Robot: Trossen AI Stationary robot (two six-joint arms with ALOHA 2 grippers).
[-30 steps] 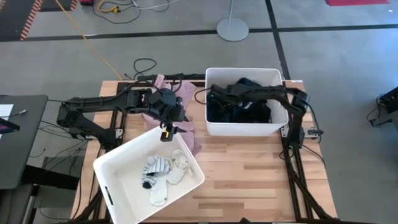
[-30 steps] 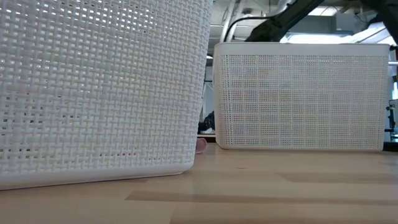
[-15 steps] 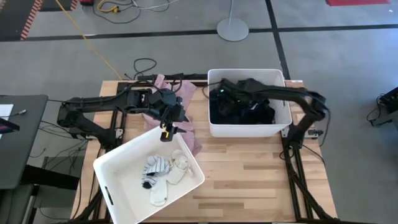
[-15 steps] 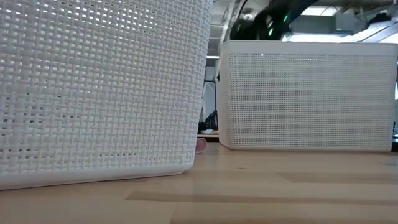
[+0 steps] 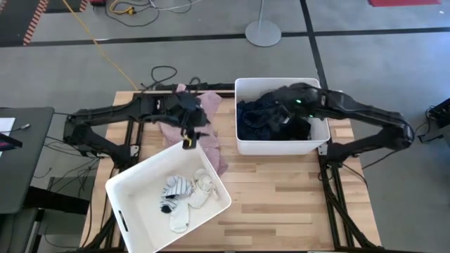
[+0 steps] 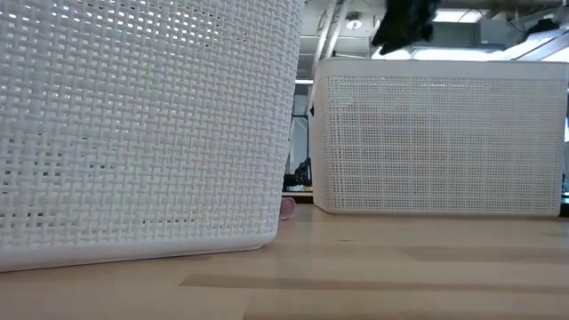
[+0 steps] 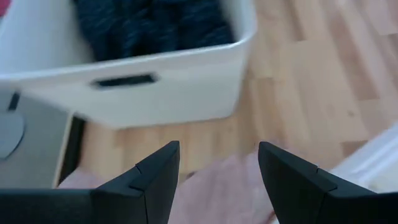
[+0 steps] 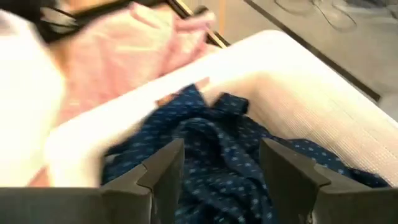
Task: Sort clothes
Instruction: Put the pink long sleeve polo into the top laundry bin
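The pink garment (image 5: pixel 214 153) lies spread on the table between the two bins, and it also shows in the left wrist view (image 7: pixel 224 180). My left gripper (image 5: pixel 190 137) hovers over it, open and empty (image 7: pixel 217 180). The dark blue patterned piece (image 8: pixel 211 143) and a black garment (image 5: pixel 299 130) lie in the far bin (image 5: pixel 274 147). My right gripper (image 5: pixel 280 118) is above them, open and empty (image 8: pixel 221 177). White and striped socks (image 5: pixel 184 193) lie in the near bin (image 5: pixel 126 190). No plaid shirt shows.
In the low view the near bin's wall (image 6: pixel 142 124) fills the left side and the far bin (image 6: pixel 436 133) stands at the right. Bare wooden table (image 5: pixel 281 197) lies in front of the far bin. Cables lie on the floor beyond the table.
My right gripper has risen out of the far bin and gone from its left end toward the table's right edge. The far bin has slid a little toward the right edge. My left gripper has gone a little toward the far edge, over the pink garment.
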